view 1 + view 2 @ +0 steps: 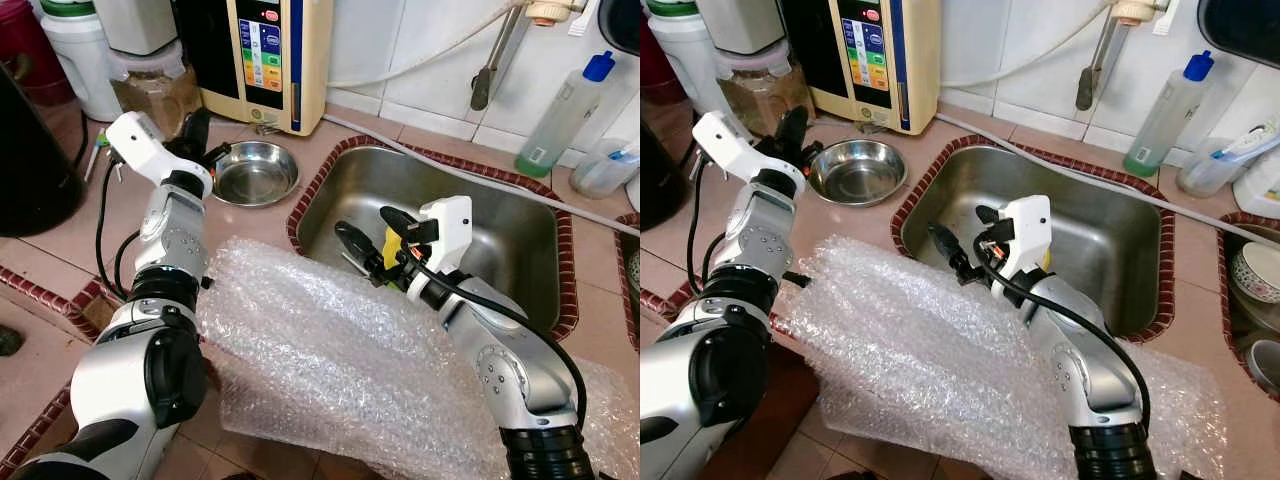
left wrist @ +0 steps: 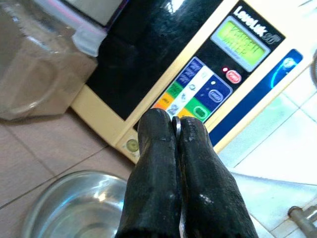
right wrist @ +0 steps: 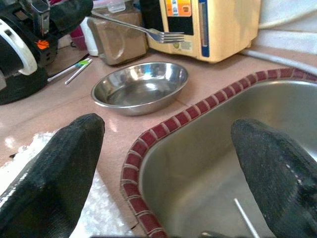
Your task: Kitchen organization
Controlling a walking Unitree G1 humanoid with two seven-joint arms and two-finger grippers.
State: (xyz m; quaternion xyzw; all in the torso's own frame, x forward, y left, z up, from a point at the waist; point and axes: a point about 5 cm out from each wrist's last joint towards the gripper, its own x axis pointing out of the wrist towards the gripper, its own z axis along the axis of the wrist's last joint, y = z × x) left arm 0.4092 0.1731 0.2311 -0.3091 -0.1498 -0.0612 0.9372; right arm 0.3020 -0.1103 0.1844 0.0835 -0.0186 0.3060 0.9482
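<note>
My left gripper [image 1: 198, 133] is shut on a metal fork [image 3: 148, 32], held level above the counter just left of a round steel bowl [image 1: 255, 172]. In the left wrist view the shut fingers [image 2: 158, 163] pinch a thin metal edge, with the bowl [image 2: 74, 208] below them. My right gripper [image 1: 372, 232] hangs open over the left part of the steel sink [image 1: 500, 230], with nothing between its fingers. In the right wrist view a thin metal rod [image 3: 245, 218] lies on the sink bottom.
A sheet of bubble wrap [image 1: 320, 350] covers the counter's front edge under my right arm. A cream water machine [image 1: 270, 60] and a lidded jar [image 1: 155, 85] stand behind the bowl. A blue-capped bottle [image 1: 565, 105] stands behind the sink, and bowls [image 1: 1255, 275] sit at the right.
</note>
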